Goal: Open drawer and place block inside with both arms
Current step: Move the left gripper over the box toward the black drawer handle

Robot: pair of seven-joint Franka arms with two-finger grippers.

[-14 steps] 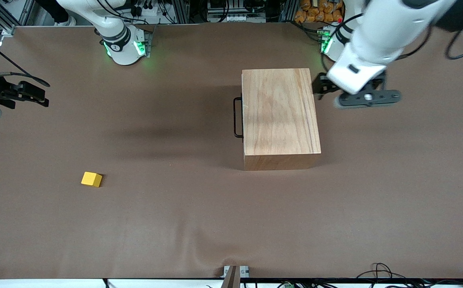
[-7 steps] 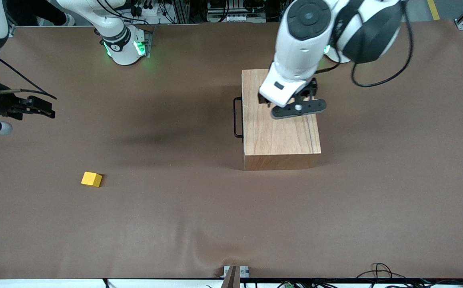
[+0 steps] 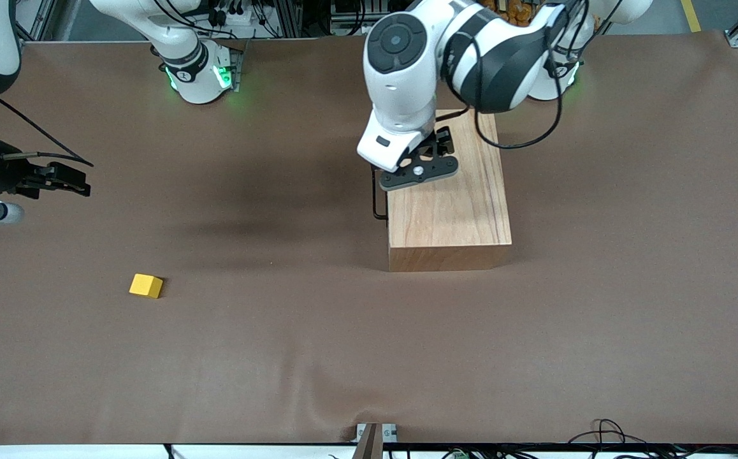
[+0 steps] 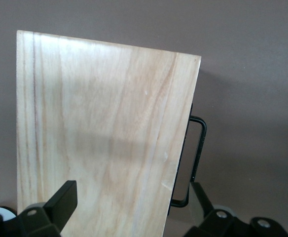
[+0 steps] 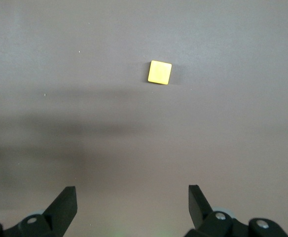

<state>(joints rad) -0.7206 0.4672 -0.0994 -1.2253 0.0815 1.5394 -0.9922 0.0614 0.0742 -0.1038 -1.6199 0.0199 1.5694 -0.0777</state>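
Left tool moved over box top, spread, empty; right tool spread, empty; brown table.

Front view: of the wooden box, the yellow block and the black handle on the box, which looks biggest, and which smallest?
1. Wooden box, by far the largest.
2. Black handle; the left arm hides its upper part, so its place is unsure.
3. Yellow block, small; it lies nearer the camera.

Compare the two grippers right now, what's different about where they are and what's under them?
The left gripper hangs over the wooden box, at its edge by the drawer handle; the right gripper is over bare table at the right arm's end. The left wrist view shows the box, the right one the block. Both have open fingers and hold nothing.
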